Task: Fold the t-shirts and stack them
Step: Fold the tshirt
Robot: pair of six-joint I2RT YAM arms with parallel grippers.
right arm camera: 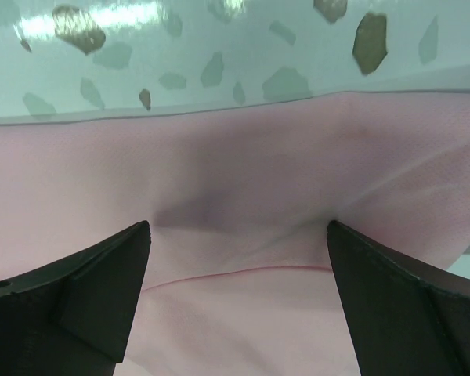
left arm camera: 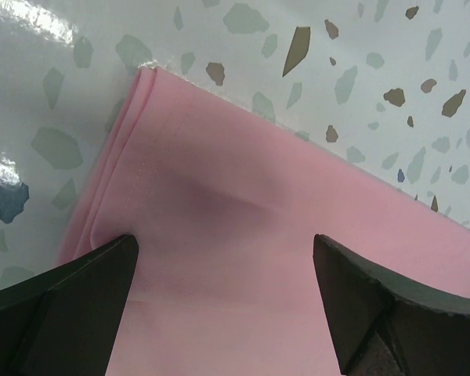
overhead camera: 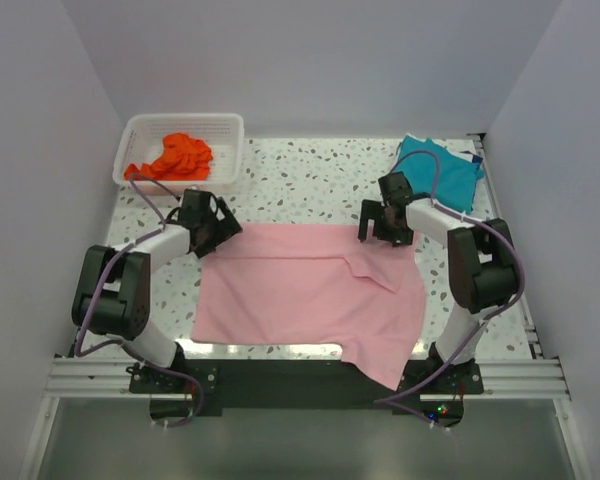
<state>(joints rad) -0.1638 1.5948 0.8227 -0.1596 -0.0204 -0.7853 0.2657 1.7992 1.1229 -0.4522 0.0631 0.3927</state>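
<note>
A light pink t-shirt (overhead camera: 310, 290) lies spread across the middle of the table, one corner hanging over the near edge. My left gripper (overhead camera: 212, 226) hovers open over its far left corner, the fingers (left arm camera: 78, 298) wide apart above the pink t-shirt (left arm camera: 243, 235). My right gripper (overhead camera: 385, 225) stands open over the far right edge, its fingers (right arm camera: 399, 305) straddling the pink t-shirt (right arm camera: 243, 188) at a seam. A teal blue t-shirt (overhead camera: 438, 170) lies at the back right. An orange-red t-shirt (overhead camera: 175, 156) is bunched in the basket.
A white mesh basket (overhead camera: 220, 128) stands at the back left corner. The speckled tabletop (overhead camera: 310, 175) shows between basket and teal shirt. White walls enclose three sides. A metal rail (overhead camera: 300, 378) runs along the near edge by the arm bases.
</note>
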